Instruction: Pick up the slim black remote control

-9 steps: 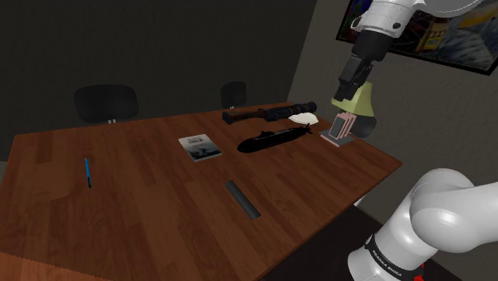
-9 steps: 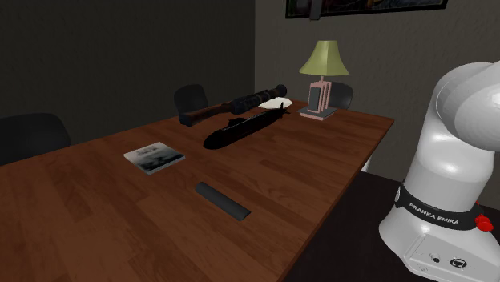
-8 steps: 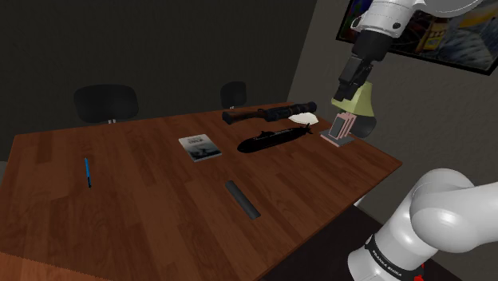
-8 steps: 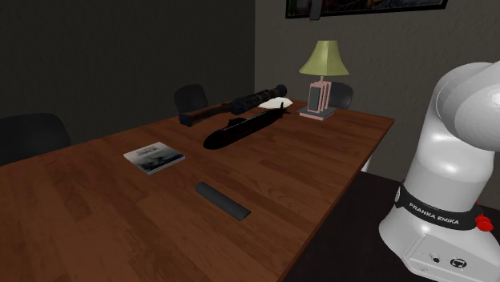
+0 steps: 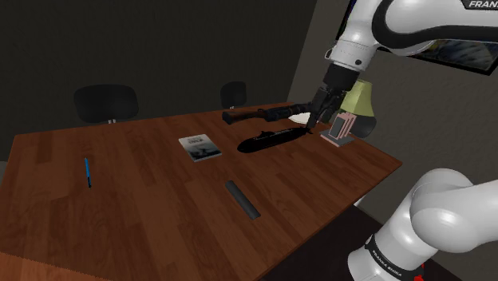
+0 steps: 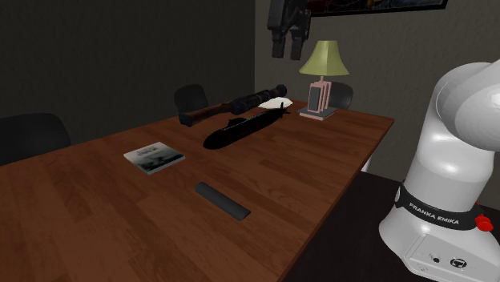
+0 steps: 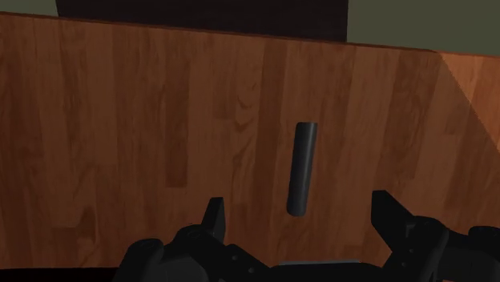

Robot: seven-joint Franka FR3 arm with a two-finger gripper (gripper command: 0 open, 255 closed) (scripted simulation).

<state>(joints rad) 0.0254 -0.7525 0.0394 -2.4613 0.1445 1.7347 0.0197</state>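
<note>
The slim black remote control (image 5: 243, 198) lies flat on the brown wooden table (image 5: 144, 207), near its front edge; it also shows in the second exterior view (image 6: 223, 200). My black gripper (image 5: 308, 114) hangs high over the table's far end, close to the lamp, well away from the remote. Seen from the second exterior view, the gripper (image 6: 288, 51) is up against the dark wall. In the wrist view the gripper (image 7: 298, 208) is open, its fingers (image 7: 213, 215) standing wide apart, with the remote (image 7: 301, 168) far below between them.
A long black submarine-shaped model (image 5: 271, 140), a dark tube (image 5: 271, 112) and a white object (image 5: 302, 120) lie at the far end. A green-shaded lamp (image 5: 355, 108) stands at the corner. A small book (image 5: 199, 148) and a blue pen (image 5: 87, 172) lie on the table. Chairs (image 5: 105, 104) stand behind.
The arm has swung down and toward the shoulder view's left, from in front of the lamp to over the tube. The gripper has come into the second exterior view.
</note>
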